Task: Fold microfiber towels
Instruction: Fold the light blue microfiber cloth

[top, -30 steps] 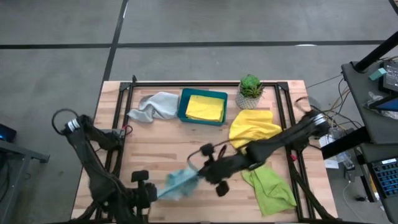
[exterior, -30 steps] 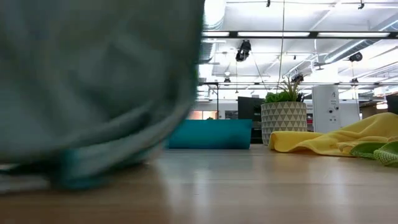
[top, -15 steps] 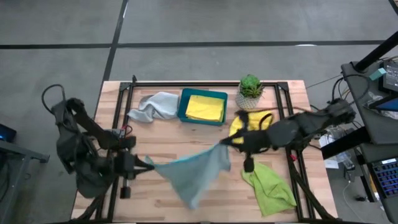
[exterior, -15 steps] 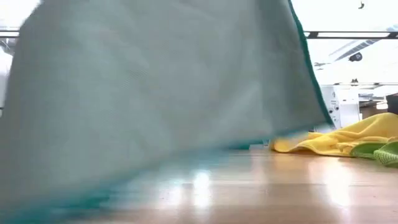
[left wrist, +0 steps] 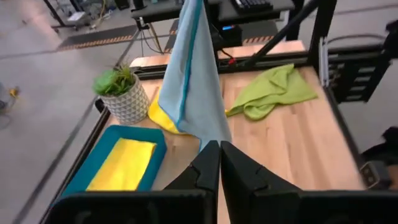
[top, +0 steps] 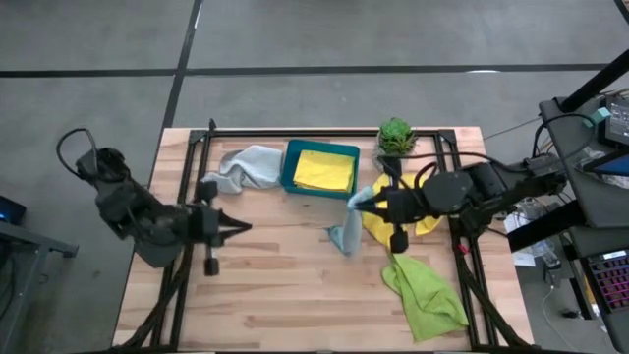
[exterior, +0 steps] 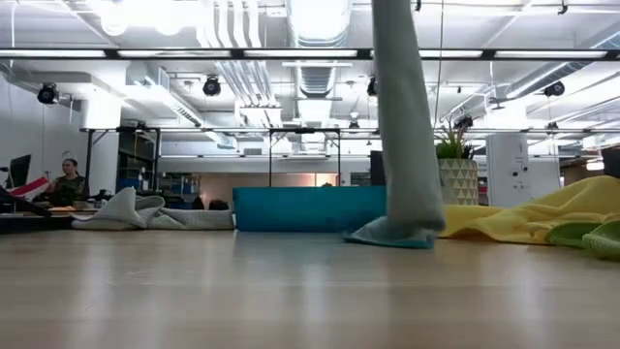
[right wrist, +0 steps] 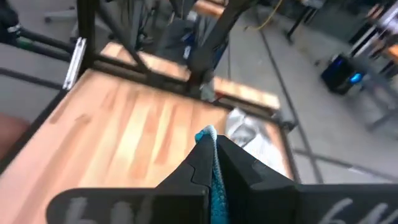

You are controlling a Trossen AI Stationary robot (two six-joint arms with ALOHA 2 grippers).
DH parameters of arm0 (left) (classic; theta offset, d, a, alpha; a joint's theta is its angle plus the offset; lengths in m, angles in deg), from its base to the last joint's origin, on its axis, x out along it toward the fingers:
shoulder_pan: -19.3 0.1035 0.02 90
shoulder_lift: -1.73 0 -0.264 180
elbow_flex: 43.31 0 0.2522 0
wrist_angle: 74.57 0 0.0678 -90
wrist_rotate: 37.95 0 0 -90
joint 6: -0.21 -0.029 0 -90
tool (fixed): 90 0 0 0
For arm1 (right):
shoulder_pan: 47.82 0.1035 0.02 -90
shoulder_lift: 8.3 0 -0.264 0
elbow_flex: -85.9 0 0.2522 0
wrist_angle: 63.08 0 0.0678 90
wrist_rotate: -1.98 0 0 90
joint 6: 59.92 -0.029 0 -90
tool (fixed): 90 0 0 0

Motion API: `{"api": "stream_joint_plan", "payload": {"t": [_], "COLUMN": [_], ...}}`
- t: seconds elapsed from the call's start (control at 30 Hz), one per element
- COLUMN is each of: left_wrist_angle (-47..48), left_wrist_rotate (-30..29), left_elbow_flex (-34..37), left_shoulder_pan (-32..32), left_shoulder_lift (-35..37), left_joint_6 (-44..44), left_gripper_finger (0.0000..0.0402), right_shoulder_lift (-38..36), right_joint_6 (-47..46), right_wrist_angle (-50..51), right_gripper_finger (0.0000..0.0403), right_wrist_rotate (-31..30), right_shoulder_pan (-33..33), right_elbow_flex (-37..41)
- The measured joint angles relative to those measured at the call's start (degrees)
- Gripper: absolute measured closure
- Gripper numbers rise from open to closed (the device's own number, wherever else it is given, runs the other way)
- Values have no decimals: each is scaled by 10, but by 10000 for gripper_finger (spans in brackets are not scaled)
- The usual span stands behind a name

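The light blue towel [top: 346,224] hangs in a narrow drape at the table's middle right, below my right gripper [top: 357,202], which is shut on its top. My left gripper [top: 244,228] is shut and holds nothing; it hovers over the table's left half, pointing at the towel from well apart. A yellow towel [top: 324,170] lies flat in the teal tray [top: 291,157]. A pale grey towel [top: 246,167] lies crumpled left of the tray. A second yellow towel [top: 425,222] lies partly under my right arm. A lime green towel [top: 425,293] lies at the near right. My right gripper pinches the light blue towel's upper end at its teal-hemmed edge [right wrist: 207,133] between its two fingers. The fingers come nearly level from the table's right side. The towel hangs slack below them [exterior: 402,107], and its lower end [exterior: 392,233] rests bunched on the table.
A small potted plant [top: 395,140] stands at the far edge, right of the tray. Black frame rails [top: 197,177] run along the table's left and right sides. Bare wood [top: 285,285] lies across the near middle. A person [exterior: 68,182] sits far off in the room.
Both grippers have risen from the near middle and moved apart, spreading the blue towel between them. The towel has then come out of my left gripper, which has gone toward the far side. My right gripper has gone far and right, and the towel now hangs from it alone.
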Motion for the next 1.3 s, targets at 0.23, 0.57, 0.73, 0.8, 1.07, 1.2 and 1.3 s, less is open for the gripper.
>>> {"api": "stream_joint_plan", "payload": {"t": [0.23, 0.57, 0.73, 0.8, 1.07, 1.2, 1.3], "left_wrist_angle": [-183, -663, -842, -894, -968, -969, -969], "left_wrist_rotate": [7, 76, 74, 65, 8, -43, -45], "left_elbow_flex": [135, 375, 438, 442, 421, 410, 407], "left_shoulder_pan": [13, 66, 84, 89, 91, 93, 93], "left_shoulder_lift": [-28, -55, -126, -168, -282, -302, -310], "left_joint_6": [-75, -190, -195, -195, -193, -190, -185], "left_gripper_finger": [401, 350, 284, 263, 229, 228, 227], "right_shoulder_lift": [1, 4, 22, 32, 61, 69, 69], "right_joint_6": [-47, -49, -69, -81, -126, -137, -138], "right_wrist_angle": [51, -29, -29, -30, -29, -30, -29], "right_gripper_finger": [394, 394, 394, 394, 394, 394, 394], "right_wrist_rotate": [33, 116, 54, 49, 25, 25, 25], "right_shoulder_pan": [1, 0, 0, 0, 0, 0, 0], "right_elbow_flex": [9, 9, 9, 9, 9, 10, 10]}}
